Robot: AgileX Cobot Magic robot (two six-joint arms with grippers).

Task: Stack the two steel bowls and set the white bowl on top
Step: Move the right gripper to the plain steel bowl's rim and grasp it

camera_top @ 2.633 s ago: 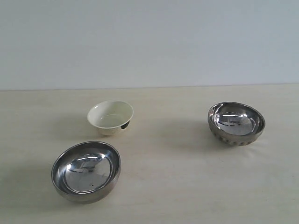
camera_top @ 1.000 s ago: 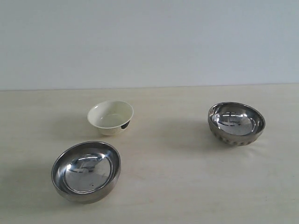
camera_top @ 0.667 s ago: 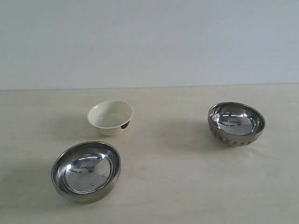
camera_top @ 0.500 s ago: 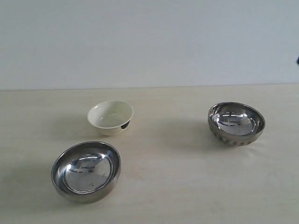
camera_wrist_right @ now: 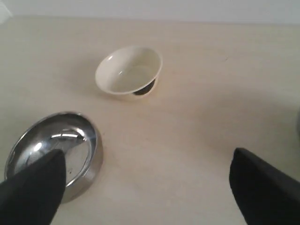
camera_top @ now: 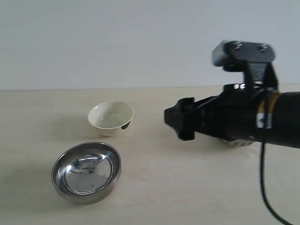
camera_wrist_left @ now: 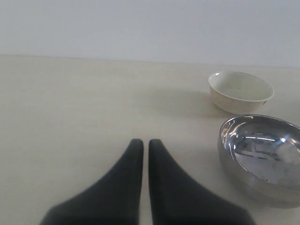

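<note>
The 3 bowls sit apart on the tabletop [camera_top: 154, 187], unstacked: the white bowl [camera_top: 111, 117] at the back left, the smooth steel bowl [camera_top: 86, 171] near it in front, the ribbed steel bowl [camera_top: 240, 142] at right, mostly hidden behind the right arm [camera_top: 281, 119]. The right gripper [camera_wrist_right: 147, 154] hovers with fingers spread wide and empty. The left gripper [camera_wrist_left: 146, 143] has its fingers closed together on nothing, near the smooth steel bowl.

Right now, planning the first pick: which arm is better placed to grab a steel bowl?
Right, probably. The right gripper is open and its arm hangs by the ribbed steel bowl, mostly hiding it. The left gripper is shut, apart from the smooth steel bowl.
</note>
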